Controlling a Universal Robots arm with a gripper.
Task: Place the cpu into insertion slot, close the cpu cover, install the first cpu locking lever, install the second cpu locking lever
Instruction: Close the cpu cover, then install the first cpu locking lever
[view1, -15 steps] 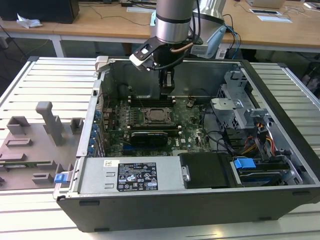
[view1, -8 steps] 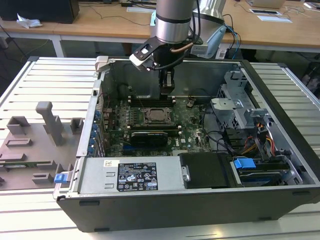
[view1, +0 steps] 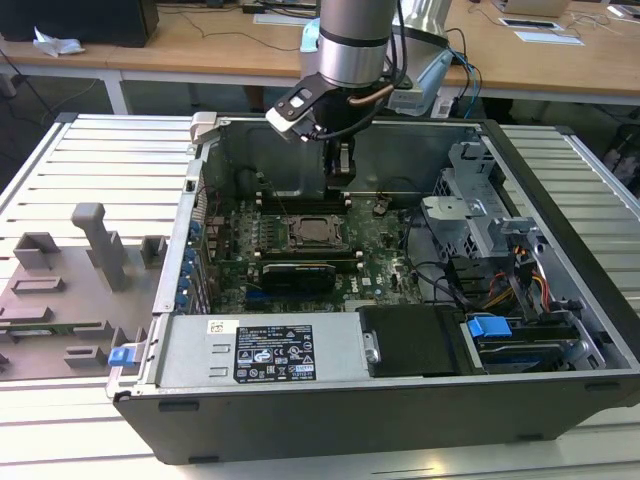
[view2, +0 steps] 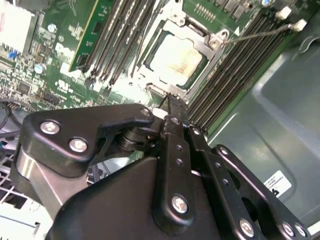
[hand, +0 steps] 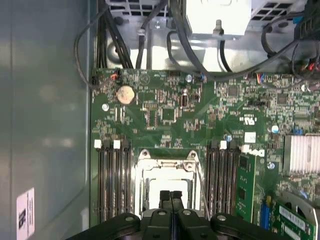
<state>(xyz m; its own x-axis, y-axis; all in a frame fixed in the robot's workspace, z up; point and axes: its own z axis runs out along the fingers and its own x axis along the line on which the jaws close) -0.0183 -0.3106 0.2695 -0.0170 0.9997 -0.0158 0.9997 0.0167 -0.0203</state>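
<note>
I count one cpu (view2: 176, 59), pale top up, lying in the one insertion slot (view1: 318, 232) near the middle of the motherboard (hand: 165, 115). One cpu cover (view2: 210, 50) lies flat around it, a silver frame. One thin lever rod (view2: 255, 32) runs out from the cover's corner across the memory slots (hand: 114, 185). I cannot tell whether it is hooked down. The slots stand in two banks, one on each side of the socket. My claw (hand: 170, 196) hangs just above the socket's edge, its two tips pressed together on nothing. Its black body hides the socket's near part in both wrist views. The open case (view1: 560, 210) sits on the slatted worktop (view1: 80, 150).
</note>
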